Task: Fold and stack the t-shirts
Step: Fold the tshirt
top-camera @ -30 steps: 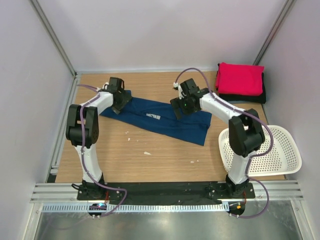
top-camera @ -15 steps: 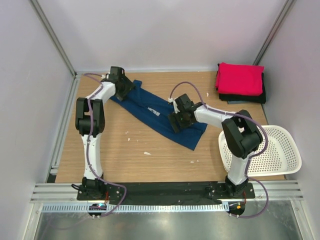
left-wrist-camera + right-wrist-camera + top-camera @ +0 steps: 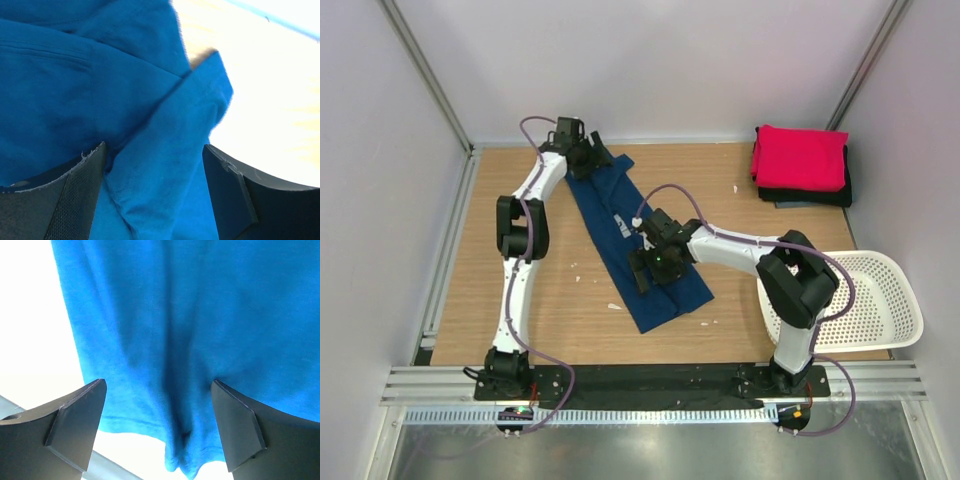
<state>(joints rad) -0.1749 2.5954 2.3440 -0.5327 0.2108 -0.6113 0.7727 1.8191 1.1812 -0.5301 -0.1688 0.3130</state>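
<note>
The navy blue t-shirt point(image 3: 603, 205) lies as a long narrow strip on the wooden table, running from the far middle down toward the near middle, its pale print point(image 3: 620, 226) showing. My left gripper point(image 3: 592, 158) is at its far end, jaws apart with a fold of blue cloth point(image 3: 150, 165) between them. My right gripper point(image 3: 653, 268) is over its near part, jaws apart above the cloth and hem point(image 3: 165, 405). The pink-red t-shirt point(image 3: 800, 157) lies folded on top of the black one point(image 3: 817, 196) at the far right.
A white perforated basket point(image 3: 885, 300) stands at the right edge beside the right arm's base. Small white scraps point(image 3: 615, 306) lie on the table point(image 3: 541, 328) near the shirt's near end. Walls close in the far side and both sides.
Both grippers swung the navy shirt round from lying crosswise to lying lengthwise; the left gripper moved farther and right, the right gripper moved nearer and left.
</note>
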